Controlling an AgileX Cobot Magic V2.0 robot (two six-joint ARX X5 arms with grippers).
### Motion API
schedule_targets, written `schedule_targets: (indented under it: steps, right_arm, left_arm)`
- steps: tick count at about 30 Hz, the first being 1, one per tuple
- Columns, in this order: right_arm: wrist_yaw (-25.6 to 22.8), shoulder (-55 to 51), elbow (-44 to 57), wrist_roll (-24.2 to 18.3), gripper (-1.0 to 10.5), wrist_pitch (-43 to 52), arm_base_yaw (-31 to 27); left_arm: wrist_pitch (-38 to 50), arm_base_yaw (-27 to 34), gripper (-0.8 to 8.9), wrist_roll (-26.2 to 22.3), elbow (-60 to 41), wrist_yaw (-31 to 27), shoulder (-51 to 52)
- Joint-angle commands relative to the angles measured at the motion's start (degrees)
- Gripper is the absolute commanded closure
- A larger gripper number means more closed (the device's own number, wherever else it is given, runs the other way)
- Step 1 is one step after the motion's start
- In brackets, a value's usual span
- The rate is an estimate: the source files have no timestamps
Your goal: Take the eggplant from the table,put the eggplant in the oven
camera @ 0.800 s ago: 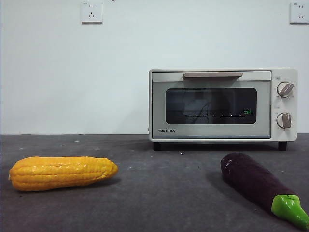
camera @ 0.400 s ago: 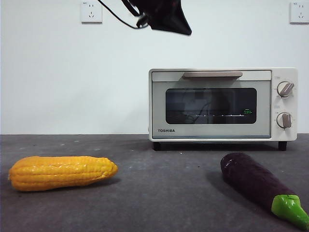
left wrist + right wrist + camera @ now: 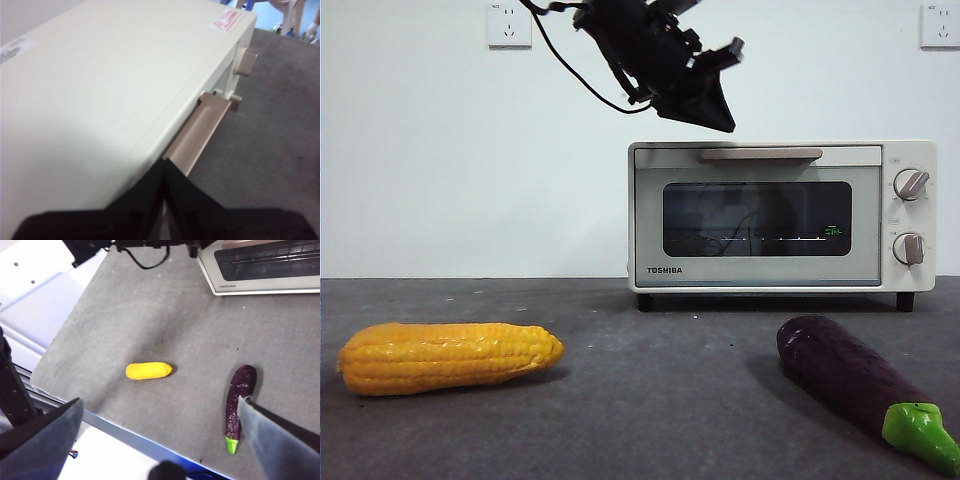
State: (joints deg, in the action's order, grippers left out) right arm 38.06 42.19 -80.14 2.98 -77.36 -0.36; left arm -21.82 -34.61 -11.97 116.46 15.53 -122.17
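Observation:
The dark purple eggplant (image 3: 850, 385) with its green stem cap lies on the table (image 3: 650, 410) at the front right, in front of the oven (image 3: 760, 215). In the right wrist view the eggplant (image 3: 237, 400) is seen from high above, green cap towards the table's near edge. The cream oven's door is closed. My left gripper (image 3: 723, 118) hangs shut just above the oven's top left, near the brownish handle (image 3: 760, 155). In its own view the left gripper (image 3: 164, 164) points at the oven's top edge (image 3: 125, 75) beside the handle (image 3: 200, 132). My right gripper (image 3: 159, 402) is open, far above the table.
A yellow corn cob (image 3: 450, 357) lies on the table at the front left, well apart from the eggplant. From above the corn cob (image 3: 148, 370) sits mid-table and the oven (image 3: 260, 265) stands at the far side. The table's near edge drops off below the eggplant.
The left arm has come down into the front view from the top and moved right, to just above the oven's left top. Eggplant, corn and oven have not moved.

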Motion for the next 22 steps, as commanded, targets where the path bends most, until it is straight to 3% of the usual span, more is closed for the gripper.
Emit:
schedule_targets:
  steps: [1, 5, 22]
  right_arm:
    - [0.3, -0.1, -0.3, -0.7, 3.8, -0.3, 0.6]
    - [0.3, -0.1, -0.3, -0.7, 3.8, -0.3, 1.2]
    - [0.3, -0.1, -0.3, -0.7, 3.8, -0.4, 1.2]
  left_arm:
    - [1.6, -0.6, 8.19, -2.9, 0.1, -1.0, -1.3]
    - [2.6, -0.9, 8.19, -4.0, 0.1, -3.6, -1.6]
    - [3.4, -1.0, 8.2, -6.1, 0.1, -4.7, -3.8]
